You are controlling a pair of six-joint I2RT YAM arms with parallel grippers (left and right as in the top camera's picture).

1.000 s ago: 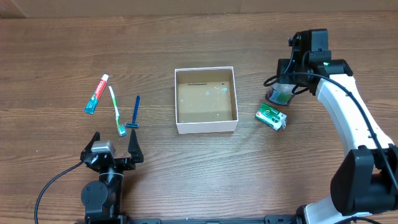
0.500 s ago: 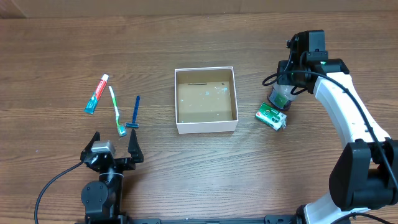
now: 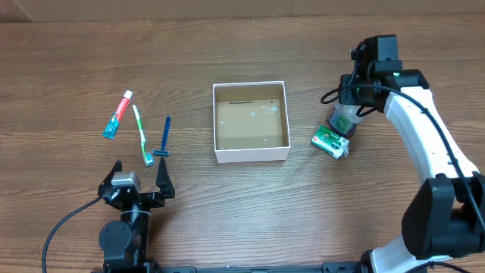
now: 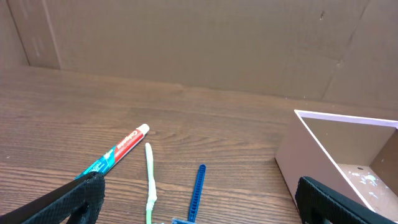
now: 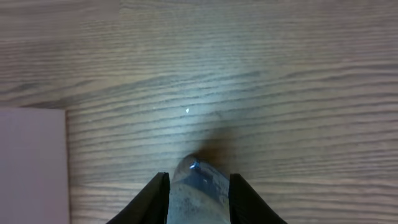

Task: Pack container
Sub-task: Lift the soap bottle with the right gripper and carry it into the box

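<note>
Nearest my side of the table (image 3: 250,220), the left gripper (image 3: 139,168) sits parked with its jaws spread wide, holding nothing and touching nothing. Just beyond it lie the razor (image 3: 164,139), the toothbrush (image 3: 141,135) and the toothpaste (image 3: 117,115), all loose on the wood and well apart from the container (image 3: 251,155). The container stands mid-table, open side up, with nothing packed in it that I can see. Its white walls look thin, so anything carried in low could clip the rim and shove the box off its spot. To its right lies the green-and-white packet (image 3: 330,142), just beside the small clear bottle (image 3: 340,120); I cannot tell whether the two touch. If the bottle is swung sideways before it is raised, I judge it could drag or flip the packet. Farthest out, the right gripper (image 3: 345,114) stands over that bottle. The wrist view shows the fingers (image 5: 155,199) narrowed to about the bottle's width, one against each side of its rounded body (image 5: 199,190), so I read it as clenched on the bottle. The grip sits on a smooth curved surface, so the bottle could twist or slip out in transit. I cannot tell whether the bottle rests on the wood or has cleared it. A corner of the container (image 5: 31,162) shows at the left of that view.
</note>
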